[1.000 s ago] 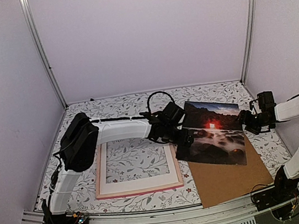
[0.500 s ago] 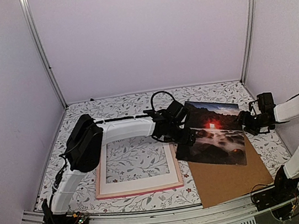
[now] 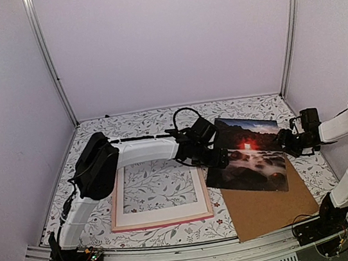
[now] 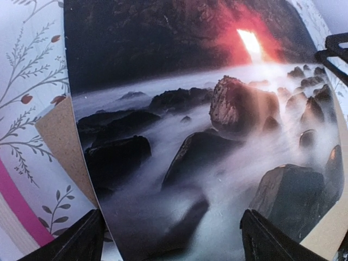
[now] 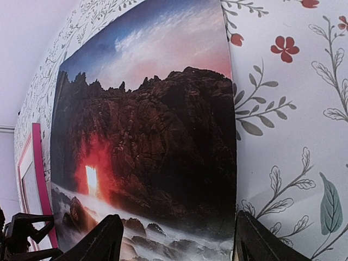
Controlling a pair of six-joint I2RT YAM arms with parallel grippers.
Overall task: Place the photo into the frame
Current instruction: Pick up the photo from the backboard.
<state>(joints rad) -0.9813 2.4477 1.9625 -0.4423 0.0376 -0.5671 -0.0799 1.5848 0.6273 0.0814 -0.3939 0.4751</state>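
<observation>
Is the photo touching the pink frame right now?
Apart. The left wrist view shows a strip of floral tablecloth lying between the photo at its left edge and the frame at its pink rail.

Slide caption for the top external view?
Both open, the left gripper and right gripper flank the photo, lying partly over the backing board beside the frame.
</observation>
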